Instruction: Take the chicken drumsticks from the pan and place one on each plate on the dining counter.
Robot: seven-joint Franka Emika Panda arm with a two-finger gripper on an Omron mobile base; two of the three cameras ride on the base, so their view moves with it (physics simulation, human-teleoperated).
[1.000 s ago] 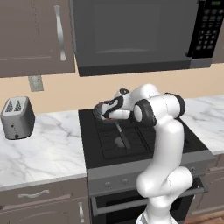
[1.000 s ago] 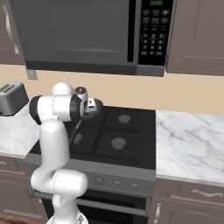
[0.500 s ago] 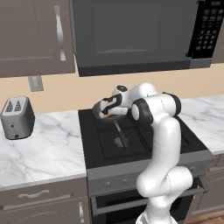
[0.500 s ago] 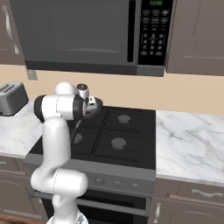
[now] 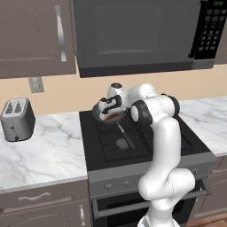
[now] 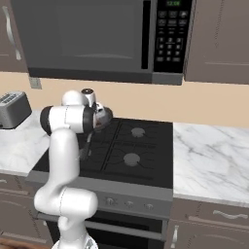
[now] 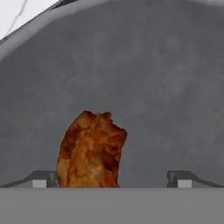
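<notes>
1. Toaster [image 5: 17, 119]: stands on the marble worktop [image 5: 48, 150], well to the left of the pincer.
2. Pan [image 5: 103, 116]: sits on the rear left of the black stove [image 5: 133, 146], directly under the pincer; its handle [image 5: 125, 135] runs toward the front edge. In the hand view the grey pan floor [image 7: 131, 78] spans the field.
3. Pincer [image 5: 109, 111]: lowered into the pan, its fingers [image 7: 41, 179] spread wide. The left fingertip is just beside the meat, but the pictures do not settle whether they touch; the right fingertip stands well clear. Nothing is clamped.
4. Chicken drumstick [image 7: 92, 151]: orange-brown, lying on the pan floor between the fingertips, nearer the left one. An orange patch [image 5: 113, 117] shows in the pan below the pincer.
5. Microwave [image 5: 137, 35]: hangs above and behind the pincer.
</notes>
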